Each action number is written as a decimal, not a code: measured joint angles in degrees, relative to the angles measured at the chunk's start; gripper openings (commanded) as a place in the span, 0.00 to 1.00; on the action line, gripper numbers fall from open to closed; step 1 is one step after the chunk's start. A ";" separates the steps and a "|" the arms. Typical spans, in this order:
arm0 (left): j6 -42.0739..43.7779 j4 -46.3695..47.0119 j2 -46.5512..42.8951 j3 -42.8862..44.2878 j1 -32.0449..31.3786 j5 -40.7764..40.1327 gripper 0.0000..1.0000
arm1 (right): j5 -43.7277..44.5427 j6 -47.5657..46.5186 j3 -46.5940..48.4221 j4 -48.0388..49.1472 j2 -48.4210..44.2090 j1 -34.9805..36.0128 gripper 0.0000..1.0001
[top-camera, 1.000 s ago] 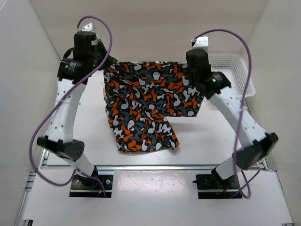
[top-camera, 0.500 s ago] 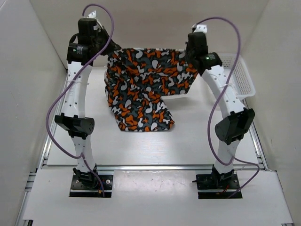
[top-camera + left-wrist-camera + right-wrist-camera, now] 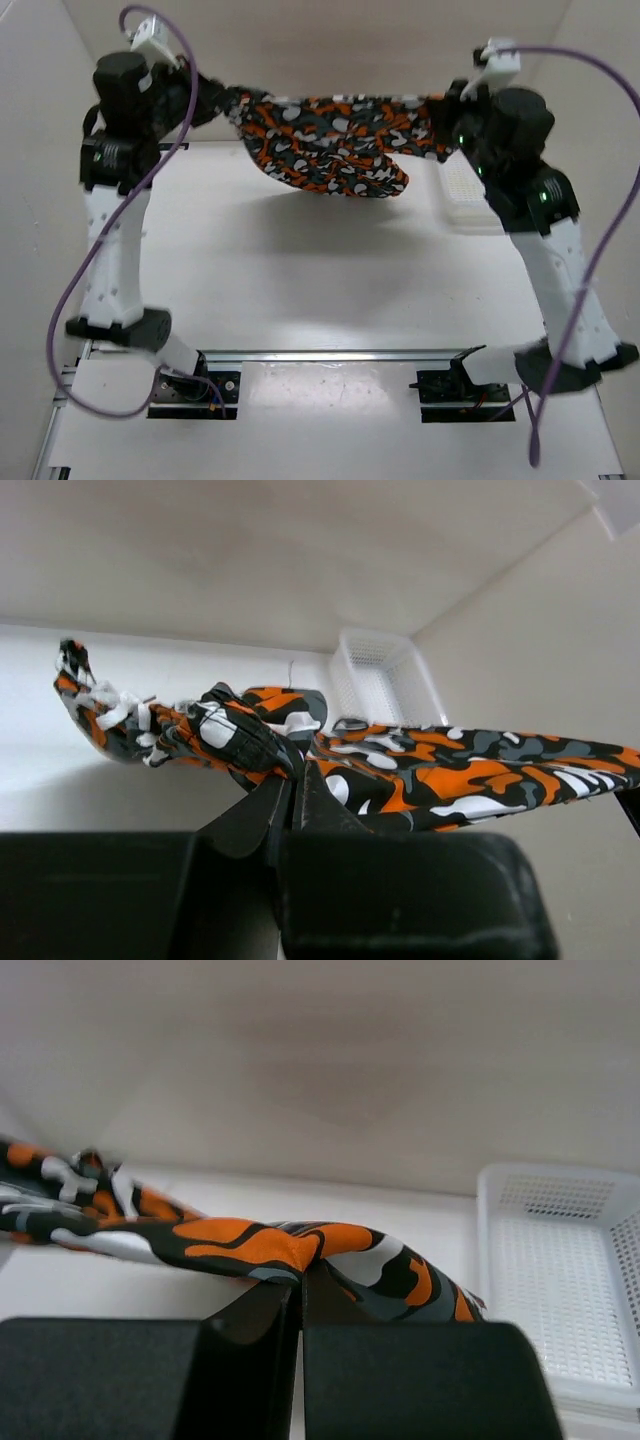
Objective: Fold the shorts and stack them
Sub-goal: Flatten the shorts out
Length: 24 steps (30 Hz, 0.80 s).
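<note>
left gripper point(image 3: 291, 785) and right gripper point(image 3: 301, 1278) each clamped on the shorts point(image 3: 335, 150), stretched mid-air above the table point(image 3: 320, 290). my worry: thin pinches, so a sharp tug could slip one corner.

Shorts point(image 3: 335, 150) hang in the air across the top middle of the top view, table point(image 3: 320, 290) under them. L gripper point(image 3: 288, 780) pinches their upper-left end, R gripper point(image 3: 301, 1280) the upper-right end. Basket point(image 3: 462, 195) sits on the table at right, below R gripper.
</note>
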 measured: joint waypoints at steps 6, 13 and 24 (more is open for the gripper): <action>2.34 1.40 -25.16 -32.17 0.87 -5.40 0.11 | -9.40 -1.75 -26.56 -0.15 -17.07 9.51 0.00; -3.52 -0.07 -38.14 -66.40 1.33 -13.03 1.00 | -11.78 7.06 -53.64 -0.09 -15.13 29.11 0.57; -15.28 -10.86 -39.69 -74.05 2.16 -21.49 0.88 | -8.07 20.11 -56.83 -5.27 -3.52 38.21 0.74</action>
